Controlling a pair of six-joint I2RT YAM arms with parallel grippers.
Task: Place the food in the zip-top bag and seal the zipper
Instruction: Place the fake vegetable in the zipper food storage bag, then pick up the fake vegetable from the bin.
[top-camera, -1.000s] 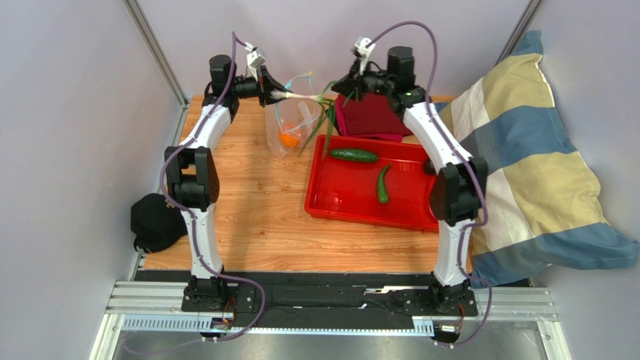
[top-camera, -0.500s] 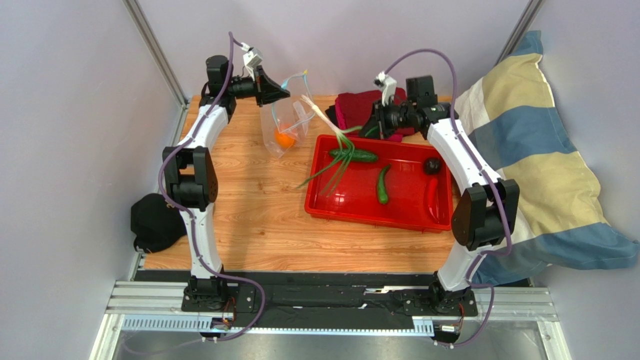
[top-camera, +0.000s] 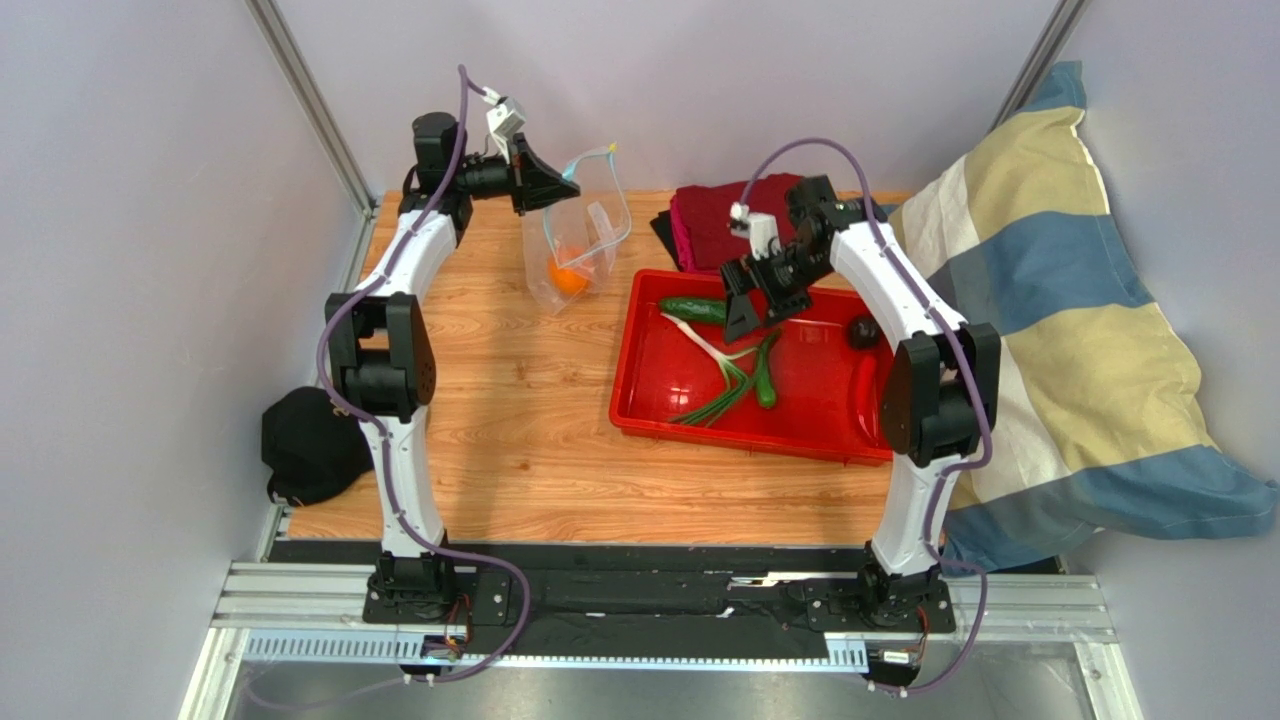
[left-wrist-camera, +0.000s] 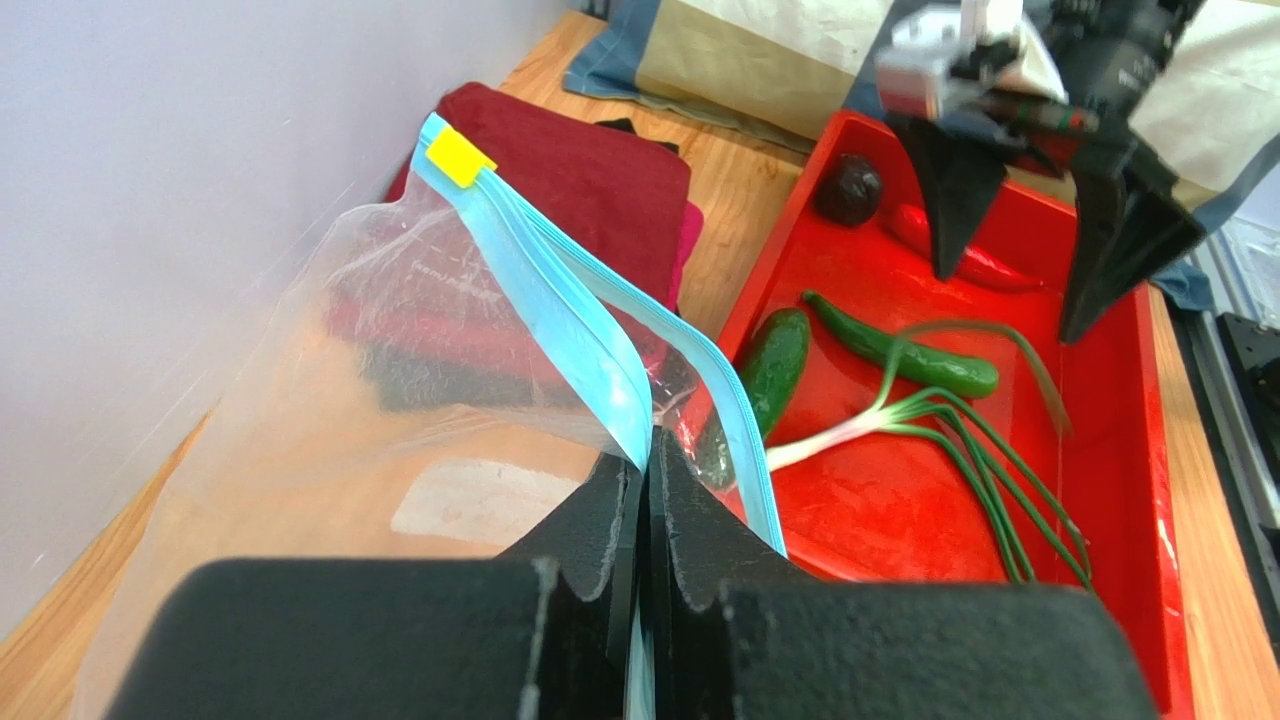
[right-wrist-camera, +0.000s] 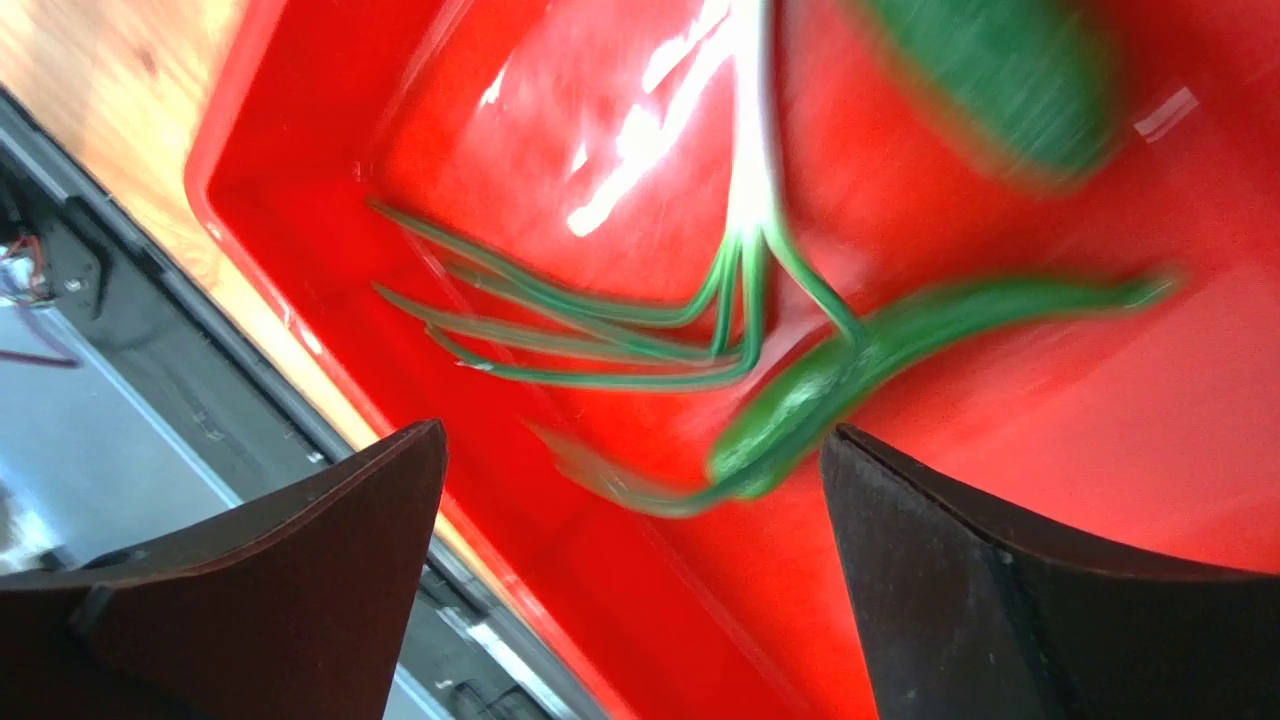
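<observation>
My left pincer (left-wrist-camera: 649, 450) was closed on the zipper (left-wrist-camera: 559, 308) edge of the zip-top bag (top-camera: 577, 240), holding it upright at the far left of the table (top-camera: 496, 435) with its mouth parted and the orange fruit (top-camera: 571, 279) inside. My right pincer (top-camera: 763, 312) stood wide apart and empty above the red tray (top-camera: 643, 408). In that tray lay the green onion (top-camera: 718, 378), two long green vegetables (top-camera: 694, 311), red chili (top-camera: 861, 393) and small dark round piece (top-camera: 864, 332), the onion's leaves touching one vegetable.

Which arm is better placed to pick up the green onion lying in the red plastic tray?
Probably right. The open right gripper hovers over the green onion; the left gripper is shut on the blue zipper of the clear plastic bag.
</observation>
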